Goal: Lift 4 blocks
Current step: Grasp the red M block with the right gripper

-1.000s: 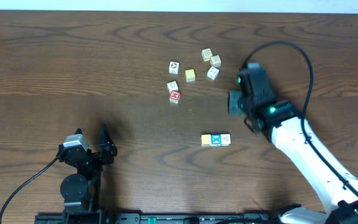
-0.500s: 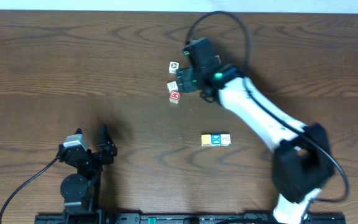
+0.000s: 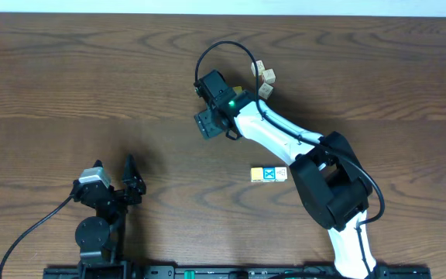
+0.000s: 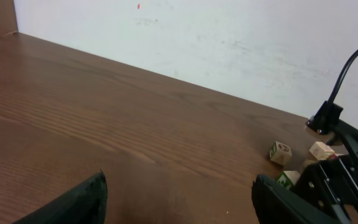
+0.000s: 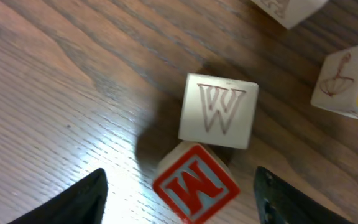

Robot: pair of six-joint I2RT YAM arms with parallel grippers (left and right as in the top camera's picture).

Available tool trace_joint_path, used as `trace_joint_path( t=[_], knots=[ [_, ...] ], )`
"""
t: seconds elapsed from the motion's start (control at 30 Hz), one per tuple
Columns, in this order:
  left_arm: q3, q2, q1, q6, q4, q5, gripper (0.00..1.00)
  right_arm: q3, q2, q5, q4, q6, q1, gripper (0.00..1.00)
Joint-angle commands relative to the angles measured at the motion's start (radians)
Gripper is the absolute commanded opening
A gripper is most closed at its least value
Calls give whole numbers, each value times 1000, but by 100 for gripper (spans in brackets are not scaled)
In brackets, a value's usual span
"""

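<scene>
The right fingers (image 5: 79, 199) stand wide apart, one on each side of the red M cube (image 5: 196, 183). There is bare wood between each tip and the cube, so nothing is clamped. The cube sits on the desk (image 5: 55, 93), turned so that a corner points at the W cube (image 5: 219, 111), a whitish block with a faint red letter that lies right against it. Beyond these, a pale cube with an umbrella drawing (image 5: 347, 81) sits at the right edge of the wrist view, and part of another pale cube (image 5: 288, 7) shows at the top.

From overhead, the right fingers (image 3: 210, 122) hang over the middle of the desk (image 3: 68, 70) and hide the red cube. The white right arm (image 3: 277, 136) runs back to the near right. Three small cubes (image 3: 266, 77) are clustered just to the far right of the fingers. Nearer and to the right, well apart from the fingers, three blocks lie side by side in a touching row: the yellow-orange cube (image 3: 255, 174), the blue X cube (image 3: 269, 174) and the whitish cube (image 3: 281, 173).

The left fingers (image 3: 132, 182) are at the near left, far from every block. In their own view the left fingers (image 4: 73, 202) are spread wide with only bare wood between them.
</scene>
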Motion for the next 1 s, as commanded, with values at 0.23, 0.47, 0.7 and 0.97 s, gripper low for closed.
trace_joint_path(
  t=[0.23,0.47,0.7,0.97],
  knots=[
    [-12,-2,-1,6,-44,-30,75,22,5,24,-14,-265,-16,60],
    [-12,-2,-1,6,-44,-30,75,22,18,-21,-19,-410,-16,52],
    [-12,-2,-1,6,-44,-30,75,22,18,-23,-10,-415,-16,38],
    [-12,-2,-1,6,-44,-30,75,21,18,-17,-27,-333,-16,30]
  ],
)
